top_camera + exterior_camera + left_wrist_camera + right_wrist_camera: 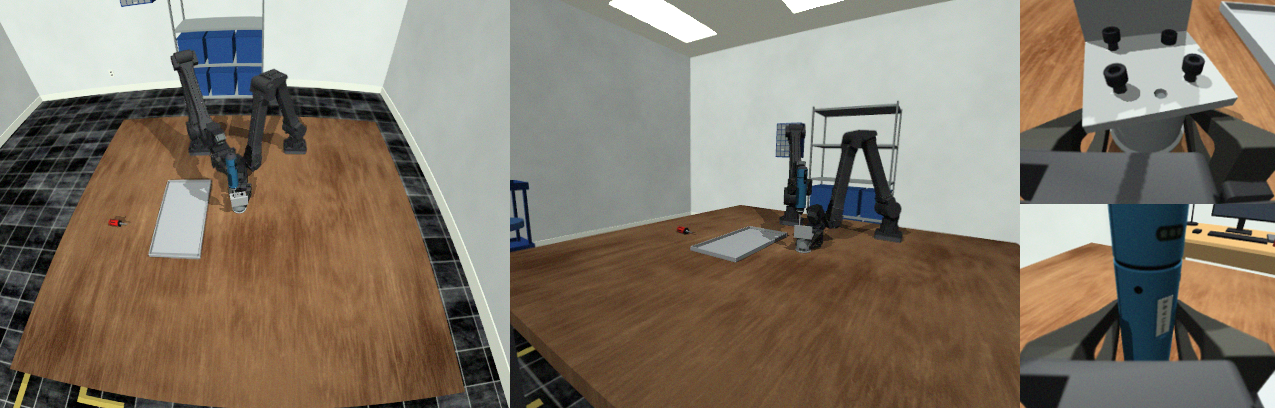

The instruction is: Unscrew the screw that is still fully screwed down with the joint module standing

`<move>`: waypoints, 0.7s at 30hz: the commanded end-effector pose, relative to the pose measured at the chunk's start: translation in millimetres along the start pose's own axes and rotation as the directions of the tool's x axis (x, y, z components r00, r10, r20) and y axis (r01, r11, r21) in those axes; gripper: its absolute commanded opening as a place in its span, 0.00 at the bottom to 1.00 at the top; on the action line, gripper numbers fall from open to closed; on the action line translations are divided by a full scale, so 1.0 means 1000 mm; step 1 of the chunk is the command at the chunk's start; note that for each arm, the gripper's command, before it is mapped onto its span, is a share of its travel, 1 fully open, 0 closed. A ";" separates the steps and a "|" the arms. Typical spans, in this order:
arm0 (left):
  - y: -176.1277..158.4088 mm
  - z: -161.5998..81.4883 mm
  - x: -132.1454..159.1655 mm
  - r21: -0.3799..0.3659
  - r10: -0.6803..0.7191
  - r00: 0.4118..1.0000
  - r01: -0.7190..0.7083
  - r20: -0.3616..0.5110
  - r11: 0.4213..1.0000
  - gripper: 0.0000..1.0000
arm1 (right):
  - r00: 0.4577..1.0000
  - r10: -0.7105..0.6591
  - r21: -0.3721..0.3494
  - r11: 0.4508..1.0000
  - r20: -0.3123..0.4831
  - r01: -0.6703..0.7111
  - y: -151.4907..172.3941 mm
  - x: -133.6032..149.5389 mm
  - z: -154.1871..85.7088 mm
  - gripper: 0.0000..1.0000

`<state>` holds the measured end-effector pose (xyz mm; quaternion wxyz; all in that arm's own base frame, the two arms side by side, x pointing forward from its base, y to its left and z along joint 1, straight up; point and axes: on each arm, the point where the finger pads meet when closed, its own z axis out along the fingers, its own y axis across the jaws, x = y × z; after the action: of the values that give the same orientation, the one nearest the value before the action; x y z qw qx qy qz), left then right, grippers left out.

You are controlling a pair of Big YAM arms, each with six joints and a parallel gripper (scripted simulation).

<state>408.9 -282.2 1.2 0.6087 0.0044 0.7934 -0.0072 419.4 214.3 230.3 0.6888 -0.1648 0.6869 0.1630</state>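
The joint module [239, 207] [800, 239] [1147, 137] stands on the table. Its grey bracket [1147, 97] sits on top. Three black screws [1116, 75] [1193, 65] [1111, 35] stand raised above the bracket. A fourth screw [1168, 36] at the back sits lowest. A small empty hole [1161, 94] is in the plate. My left gripper [1147, 101] [243, 192] is shut on the module's round body. My right gripper [1147, 306] [227, 156] is shut on the blue electric screwdriver [1147, 281] [231, 170] [801, 186] and holds it upright over the module. No bit shows on any screw in the left wrist view.
A flat grey tray [177, 254] [710, 251] [1248, 25] lies just beside the module. A small red tool [116, 222] [682, 230] lies on the table beyond the tray. A shelf with blue bins [220, 50] [855, 150] stands behind the arm bases.
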 end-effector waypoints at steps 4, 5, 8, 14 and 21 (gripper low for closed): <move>-0.006 0.002 -0.008 0.007 -0.012 1.000 0.012 0.018 1.000 0.59 | 0.997 -0.008 -0.010 1.000 0.078 0.009 0.006 -0.028 0.004 0.42; -0.006 0.002 -0.008 0.007 -0.012 1.000 0.012 0.018 1.000 0.59 | 0.997 -0.008 -0.009 1.000 0.078 0.009 0.006 -0.028 0.004 0.42; -0.006 0.002 -0.008 0.007 -0.012 1.000 0.012 0.018 1.000 0.59 | 0.997 -0.008 -0.009 1.000 0.078 0.009 0.006 -0.028 0.004 0.42; -0.006 0.002 -0.008 0.007 -0.012 1.000 0.012 0.018 1.000 0.59 | 0.997 -0.008 -0.009 1.000 0.078 0.009 0.006 -0.028 0.004 0.42; -0.006 0.002 -0.008 0.007 -0.012 1.000 0.012 0.018 1.000 0.59 | 0.998 -0.008 -0.010 1.000 0.069 0.009 0.006 -0.023 0.003 0.42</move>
<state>408.9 -282.2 1.2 0.6087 0.0044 0.7934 -0.0072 419.3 214.5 230.3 0.6888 -0.1650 0.6869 0.1631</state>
